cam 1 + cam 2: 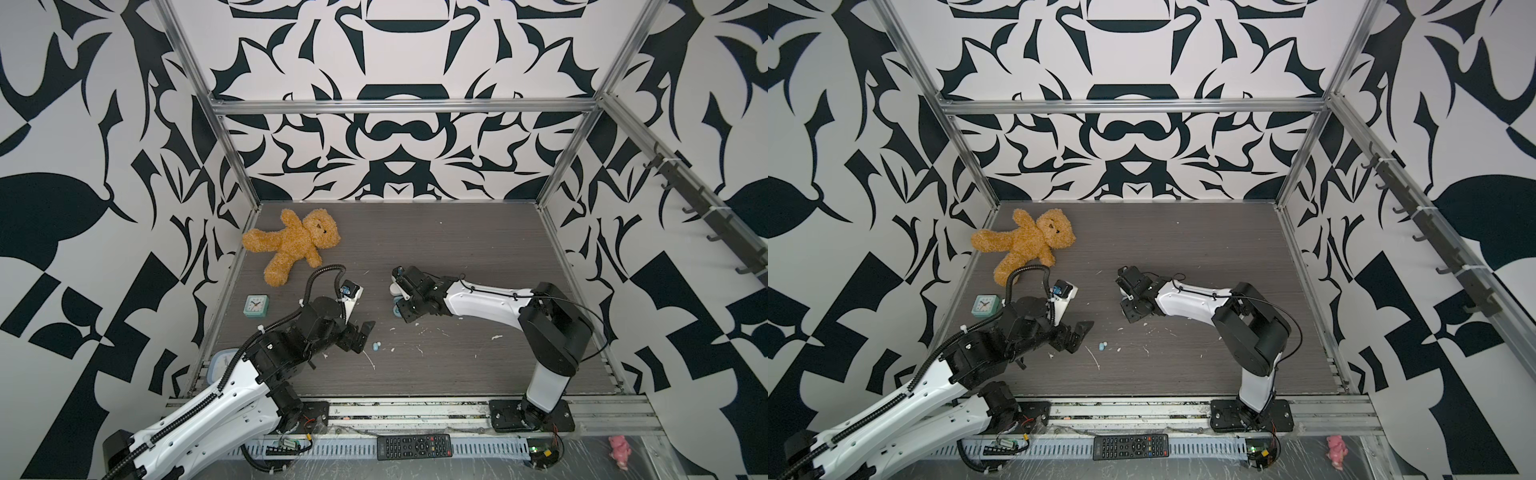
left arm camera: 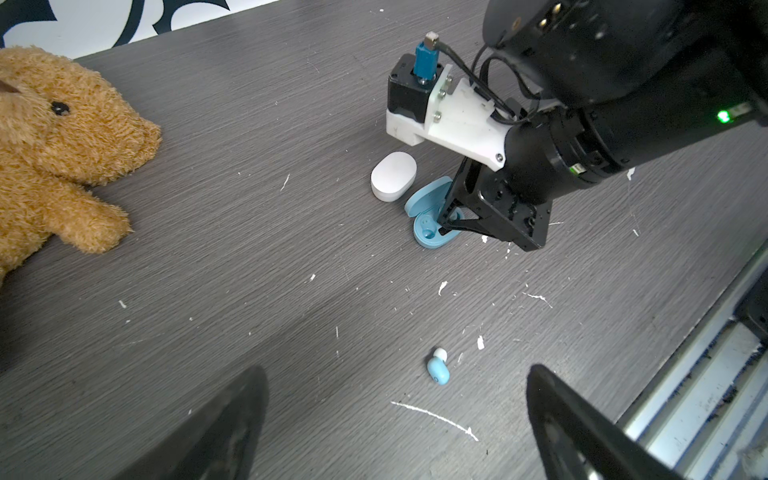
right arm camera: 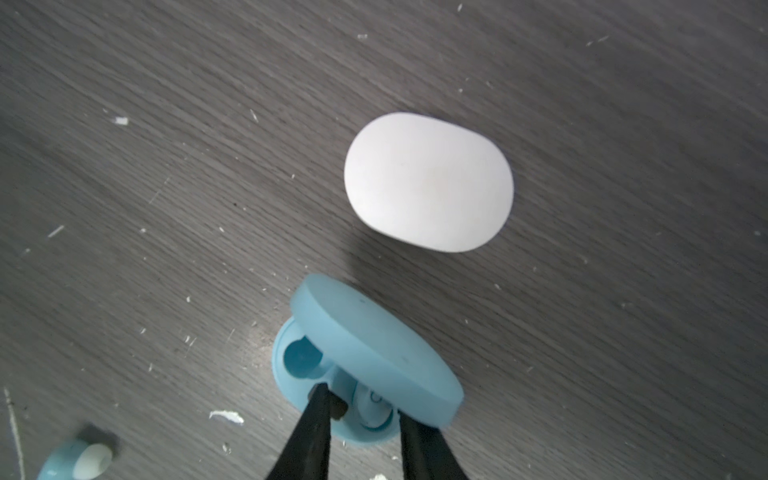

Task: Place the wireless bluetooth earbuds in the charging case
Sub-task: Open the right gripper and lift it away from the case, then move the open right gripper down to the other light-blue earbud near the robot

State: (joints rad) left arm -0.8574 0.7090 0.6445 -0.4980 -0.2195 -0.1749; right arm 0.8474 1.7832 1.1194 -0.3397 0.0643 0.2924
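The right claw is tipped down into the open light blue charging case. Its jaws are narrowly parted on either side of a light blue earbud sitting in a socket, with the lid raised just past its tips and a shut white case a little beyond. The left claw hangs wide open over the table, a second blue earbud lying loose just ahead of its fingers.

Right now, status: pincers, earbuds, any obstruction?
Left pincer open by loose blue earbud. Right pincer open astride second blue earbud in open blue case. White case shut alongside, nothing blocking.
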